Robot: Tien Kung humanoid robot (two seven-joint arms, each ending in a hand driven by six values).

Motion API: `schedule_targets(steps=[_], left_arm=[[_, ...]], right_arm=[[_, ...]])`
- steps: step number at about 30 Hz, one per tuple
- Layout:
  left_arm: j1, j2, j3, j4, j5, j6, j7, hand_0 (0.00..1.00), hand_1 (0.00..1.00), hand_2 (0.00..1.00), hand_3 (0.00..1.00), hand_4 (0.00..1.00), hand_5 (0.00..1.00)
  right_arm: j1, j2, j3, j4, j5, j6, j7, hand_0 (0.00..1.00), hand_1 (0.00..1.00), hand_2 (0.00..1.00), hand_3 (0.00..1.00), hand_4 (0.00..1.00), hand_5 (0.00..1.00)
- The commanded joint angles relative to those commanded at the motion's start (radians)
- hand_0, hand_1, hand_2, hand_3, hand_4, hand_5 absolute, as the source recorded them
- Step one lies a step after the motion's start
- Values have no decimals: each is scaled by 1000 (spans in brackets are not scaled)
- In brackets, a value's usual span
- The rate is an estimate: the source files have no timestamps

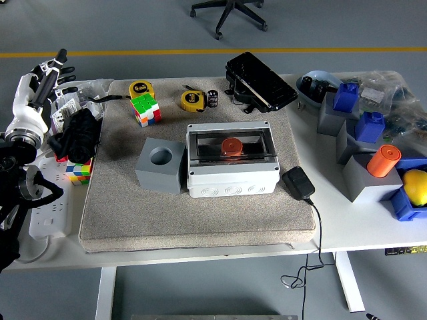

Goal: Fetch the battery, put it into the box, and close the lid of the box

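A grey-white box (pixel 231 179) stands in the middle of the beige mat (pixel 200 223). Its clear lid (pixel 230 141) lies down over it. An orange cylinder (pixel 231 147) shows inside through the lid. A small black cylinder battery (pixel 213 98) stands at the mat's far edge, next to a yellow tape measure (pixel 192 101). A second orange cylinder (pixel 383 160) rests on a grey block at the right. My left hand (pixel 48 75) is raised at the far left, off the mat, with fingers spread and empty. My right arm is out of view.
A grey block with a round hole (pixel 161 165) stands left of the box. Two puzzle cubes (pixel 145 109) (pixel 79 171), a black case (pixel 260 81), a power adapter (pixel 298 182) with its cord, a power strip (pixel 45 213) and blue and grey blocks (pixel 347 97) lie around.
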Motion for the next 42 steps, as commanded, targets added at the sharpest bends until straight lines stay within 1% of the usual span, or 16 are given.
schedule_targets(steps=[13,26,35,42], left_arm=[[4,6,1,-1,-4,-1,-6,518,660,643,677,998,651],[-3,3,26,3,-3,-4,0,517,660,642,676,998,653],[3,2,25,4,-3,-5,2,511,660,641,674,998,658],[1,-7,23,3,-4,-6,4,514,659,642,674,998,664]], right_arm=[[-1,1,-8,1,1,-3,0,573,641,666,583,944,486],[-13,-4,-10,-1,7,1,-2,573,641,666,583,943,484],[-8,-4,-4,1,2,-2,-1,573,642,666,583,943,486],[-15,0,-1,-1,4,0,-2,573,642,666,581,942,485]])
